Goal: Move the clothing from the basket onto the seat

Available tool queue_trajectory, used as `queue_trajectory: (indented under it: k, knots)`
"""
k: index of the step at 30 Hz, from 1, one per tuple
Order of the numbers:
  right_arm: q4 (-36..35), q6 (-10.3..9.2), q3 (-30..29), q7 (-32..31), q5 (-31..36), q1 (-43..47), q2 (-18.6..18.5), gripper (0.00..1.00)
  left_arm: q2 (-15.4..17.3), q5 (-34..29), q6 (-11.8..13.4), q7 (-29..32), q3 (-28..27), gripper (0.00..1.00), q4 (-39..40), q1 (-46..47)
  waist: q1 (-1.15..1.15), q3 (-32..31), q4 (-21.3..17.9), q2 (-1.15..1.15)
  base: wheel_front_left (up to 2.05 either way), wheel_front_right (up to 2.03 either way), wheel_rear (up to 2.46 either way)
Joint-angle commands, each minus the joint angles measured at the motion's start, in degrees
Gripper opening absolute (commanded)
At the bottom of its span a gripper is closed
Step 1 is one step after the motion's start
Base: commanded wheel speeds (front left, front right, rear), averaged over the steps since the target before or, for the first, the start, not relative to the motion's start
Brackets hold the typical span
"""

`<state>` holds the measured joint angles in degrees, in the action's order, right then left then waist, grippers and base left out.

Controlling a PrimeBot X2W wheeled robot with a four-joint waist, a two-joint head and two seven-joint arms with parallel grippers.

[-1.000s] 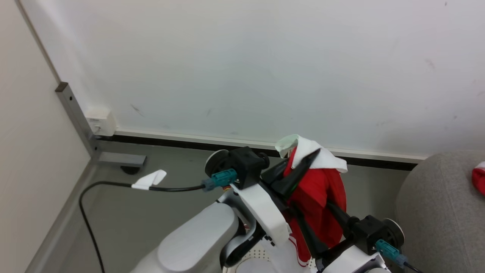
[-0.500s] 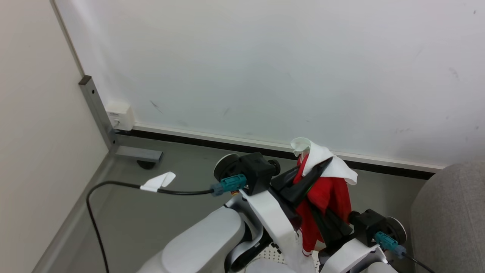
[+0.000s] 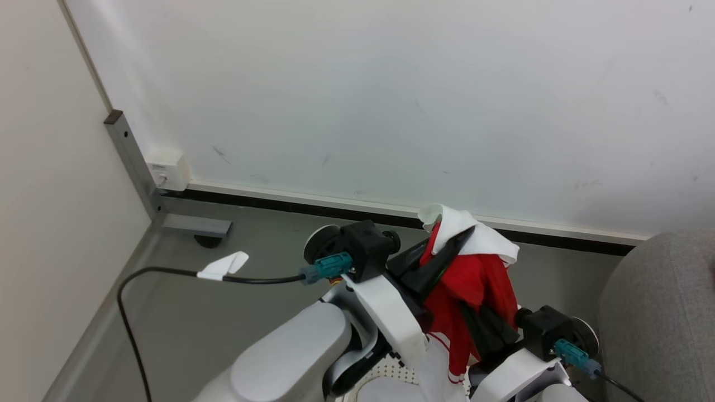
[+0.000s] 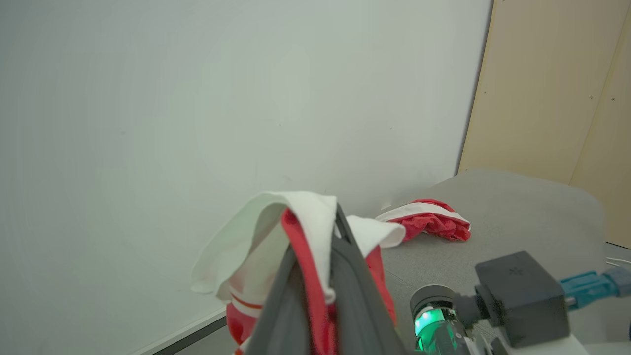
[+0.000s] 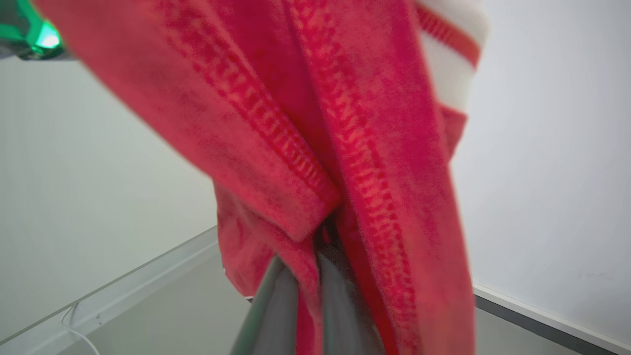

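Against half a second ago, from the head: shifted a little leftward as a whole, metal post (image 3: 131, 162) and wall socket (image 3: 166, 172) included, so the camera's doing. Between the arms, little altered: same double grip, with the red cloth now spread somewhat wider below the upper hold.

Farthest left, over the grey floor (image 3: 234, 335), a black cable (image 3: 167, 272) with a white tag, running to the left wrist. Next, the left gripper (image 3: 465, 233), raised before the white wall (image 3: 391, 100) and clamped narrow on the red garment (image 3: 475, 279) close under its white band. In the left wrist view, that left gripper (image 4: 315, 231) pinching red and white folds, with white cloth flopped over the tips. Below and right of it, the right gripper (image 3: 475, 326), pointing up into the lower part of the same garment. From the right wrist, that right gripper (image 5: 309, 256) drawn nearly closed, a fold of the red garment (image 5: 345, 123) squeezed between the fingers. So: hung in the air between both grippers, gripped high by the left and low by the right. At the bottom edge, just left of the hanging end, a sliver of perforated basket (image 3: 385, 373). Farthest right, the grey seat (image 3: 665, 312), well apart from the held garment. In the left wrist view, on that seat (image 4: 517, 207), a second garment (image 4: 429, 223), red with a white band, crumpled near the wall.
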<state>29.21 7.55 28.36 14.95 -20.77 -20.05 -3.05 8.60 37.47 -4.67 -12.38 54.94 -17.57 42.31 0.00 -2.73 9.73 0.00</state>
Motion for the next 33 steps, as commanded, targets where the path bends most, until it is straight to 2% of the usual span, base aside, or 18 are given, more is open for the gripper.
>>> queue_trajectory:
  k: [1, 8, 11, 14, 15, 16, 24, 33]
  knots:
    - [-0.6, -0.13, -0.3, 0.1, -0.2, -0.1, 0.1, 0.00, 0.5, 0.8, 0.1, -0.4, -0.1, 0.00, -0.2, -0.1, 0.00, 0.0, -0.1, 0.00, 0.00, 0.00, 0.00]
    - [-3.5, -0.13, -3.7, 0.1, -0.4, 2.0, 0.2, 0.00, 1.3, 0.9, 0.6, -0.5, -0.1, 0.02, -1.9, -1.0, 0.00, 0.2, -0.6, 0.00, 0.00, 0.00, 0.00]
    - [-5.0, -0.13, -6.2, 0.1, 0.3, 2.8, 0.1, 0.00, 1.6, 1.0, 0.5, -0.4, 0.3, 0.18, -2.2, -1.7, 0.00, 0.4, -1.1, 0.00, 0.00, 0.00, 0.00]
    - [-6.4, -0.14, -8.8, 0.1, 1.2, 3.7, -0.2, 0.00, 2.1, 1.5, 0.3, -0.2, 0.7, 0.27, -2.4, -2.4, 0.00, 0.7, -1.9, 0.00, 0.00, 0.00, 0.00]
    - [-6.7, -0.13, -9.6, 0.1, 1.5, 3.9, -0.3, 0.00, 2.2, 1.6, 0.2, -0.2, 0.7, 0.58, -2.3, -2.7, 0.00, 0.8, -2.2, 0.00, 0.00, 0.00, 0.00]
    - [-7.2, -0.14, -10.4, 0.1, 1.7, 4.0, -0.4, 0.00, 2.3, 1.6, 0.3, -0.3, 0.8, 1.00, -2.2, -3.0, 0.00, 0.9, -2.6, 0.00, 0.00, 0.00, 0.00]
    - [-9.8, -0.13, -15.4, 0.1, 3.7, 5.1, -1.5, 0.00, 2.9, 1.3, 0.0, -1.0, 2.3, 1.00, 0.3, -5.5, 0.00, 2.0, -7.6, 0.00, 0.00, 0.00, 0.00]
    - [-12.2, -0.13, -18.2, 0.1, 4.8, 5.6, -2.5, 0.00, 4.0, 0.0, 0.6, -2.2, 1.7, 1.00, 2.9, -7.4, 0.00, 3.5, -17.3, 0.00, 0.00, 0.00, 0.00]
